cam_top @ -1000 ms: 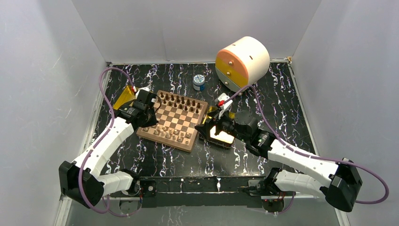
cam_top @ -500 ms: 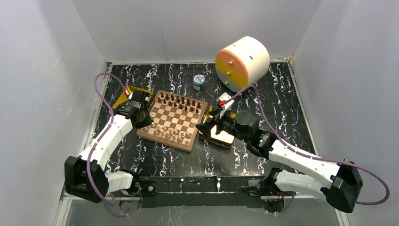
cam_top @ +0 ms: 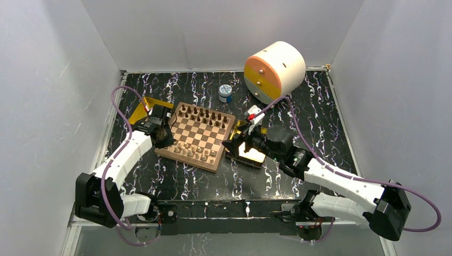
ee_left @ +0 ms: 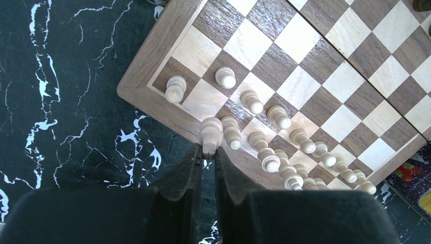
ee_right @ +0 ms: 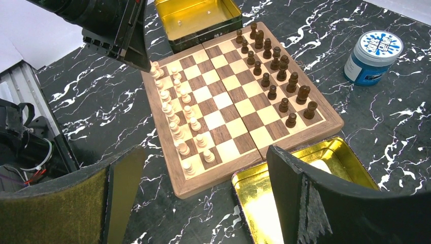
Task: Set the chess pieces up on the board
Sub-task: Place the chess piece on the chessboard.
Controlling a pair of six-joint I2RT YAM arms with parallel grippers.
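Pale chess piece (ee_left: 211, 131) between left pincer (ee_left: 206, 154) tips

Chess pieces (ee_right: 195, 123) on board (ee_right: 224, 100)

The board (cam_top: 196, 136) lies mid-tabletop (cam_top: 176, 181). Two rows of chess pieces (cam_top: 205, 113) stand along its far edge, and two more rows (cam_top: 193, 151) along its near edge. One chessman (ee_left: 210, 129) sits between the jaws of the left gripper (ee_left: 207, 152), over the rim by the near-left corner. One tin tray (cam_top: 143, 109) lies just beside the board's far-left corner, another (cam_top: 255, 156) just right of the board, under the right gripper (cam_top: 240, 145). A small jar (cam_top: 225, 93) stands behind the board, and a drum-shaped cabinet (cam_top: 274, 69) lies behind and to the right.
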